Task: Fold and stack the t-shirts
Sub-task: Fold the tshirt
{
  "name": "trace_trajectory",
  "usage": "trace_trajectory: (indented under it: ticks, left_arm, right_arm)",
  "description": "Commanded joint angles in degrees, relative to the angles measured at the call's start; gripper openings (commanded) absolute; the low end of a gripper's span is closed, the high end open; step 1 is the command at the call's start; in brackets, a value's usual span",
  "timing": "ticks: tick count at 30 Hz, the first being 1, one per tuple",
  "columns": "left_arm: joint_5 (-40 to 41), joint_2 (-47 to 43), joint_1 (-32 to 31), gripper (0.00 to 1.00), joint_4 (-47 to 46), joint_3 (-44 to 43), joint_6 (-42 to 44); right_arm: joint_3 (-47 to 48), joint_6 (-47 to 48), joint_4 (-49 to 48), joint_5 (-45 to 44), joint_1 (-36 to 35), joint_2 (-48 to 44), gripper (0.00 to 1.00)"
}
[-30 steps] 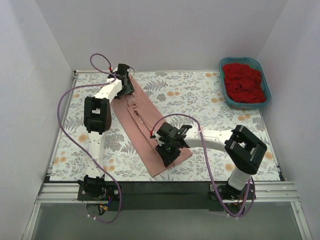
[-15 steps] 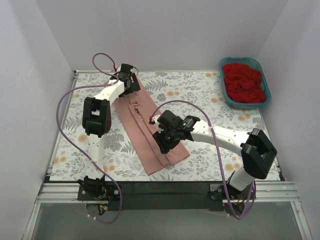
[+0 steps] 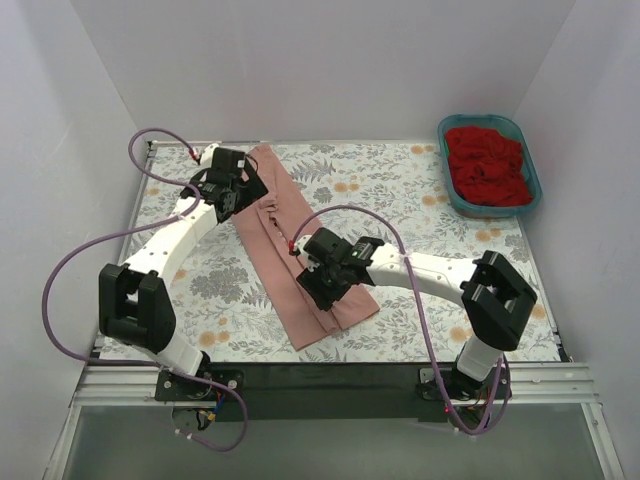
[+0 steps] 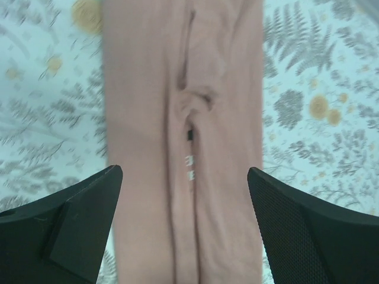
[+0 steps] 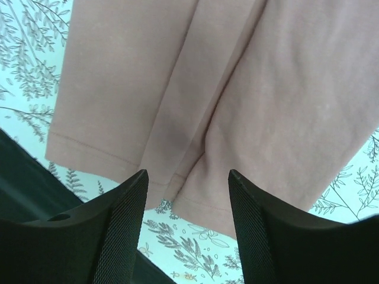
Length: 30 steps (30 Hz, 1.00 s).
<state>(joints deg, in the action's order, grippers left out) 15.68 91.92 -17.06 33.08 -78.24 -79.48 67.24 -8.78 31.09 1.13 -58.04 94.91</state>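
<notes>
Looking at my feeds: the dusty salmon-pink cloth t-shirt [image 3: 268,232] lies folded into a long narrow strip, diagonal across the floral-clothed table [image 3: 400,190]. My left gripper [image 4: 183,171] hovers over its far end, jaws wide apart, nothing in them. The right gripper [image 5: 188,174] hangs over the near hem, jaws apart too. The crumpled bright red t-shirt [image 3: 487,165] sits in the teal oval plastic tub [image 3: 490,211], far right.

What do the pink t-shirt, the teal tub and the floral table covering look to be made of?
Pink t-shirt: soft matte knit, probably cotton jersey; it creases and has stitched hems.
Teal tub: smooth moulded plastic, judging by its rigid, even oval rim.
Floral table covering: seemingly printed cloth, matte and lying flat; the fibre cannot be told.
</notes>
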Motion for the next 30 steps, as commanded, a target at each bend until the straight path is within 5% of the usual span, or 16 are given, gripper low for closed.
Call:
trace_trajectory:
  ticks: [1, 12, 30]
  left_arm:
    - [3.65, -4.54, 0.54, 0.87, 3.74, 7.55, -4.0]
    - [3.21, -16.59, 1.85, 0.88, 5.76, 26.28, -5.86]
    - [-0.65, -18.88, 1.85, 0.88, 4.98, 29.9, -6.04]
  right_arm:
    - [3.68, 2.36, -1.65, -4.81, -2.51, 2.81, 0.64]
    - [8.6, 1.75, -0.16, -14.57, -7.7, 10.73, 0.69]
    - [7.03, 0.34, 1.96, -24.59, -7.97, 10.12, 0.7]
